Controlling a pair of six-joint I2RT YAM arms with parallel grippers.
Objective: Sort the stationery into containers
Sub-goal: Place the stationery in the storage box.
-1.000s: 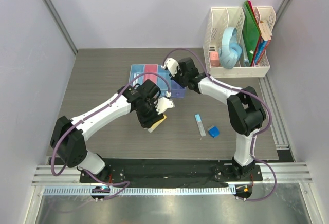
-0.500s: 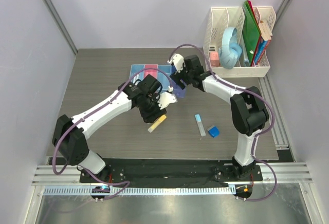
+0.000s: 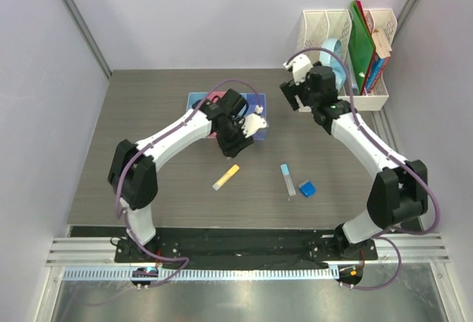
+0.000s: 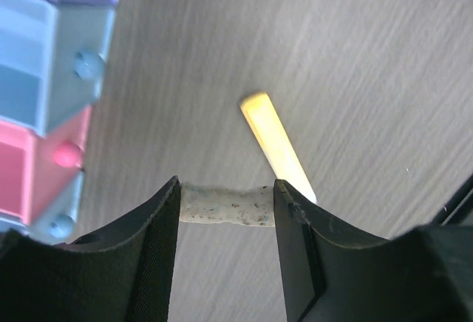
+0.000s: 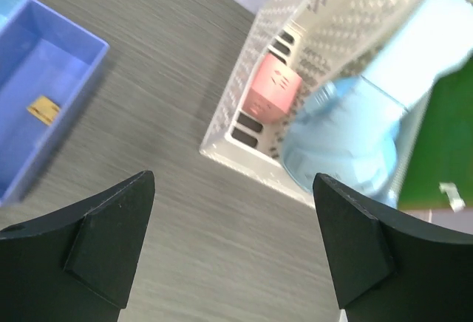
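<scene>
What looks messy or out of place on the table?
Three stationery pieces lie loose on the table, outside the bins: a yellow marker, a pale blue stick and a blue wedge. Nothing looks spilled or broken.

Speckled beige block (image 4: 226, 214), yellow marker (image 3: 226, 177), purple-blue bin (image 5: 66, 63)

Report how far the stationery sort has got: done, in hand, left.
Done: a tiny orange block lies in the purple-blue bin.
In hand: the left gripper is shut on a small beige block; the right gripper is open and empty.
Left: the yellow marker, pale blue stick and blue wedge lie unsorted.
</scene>
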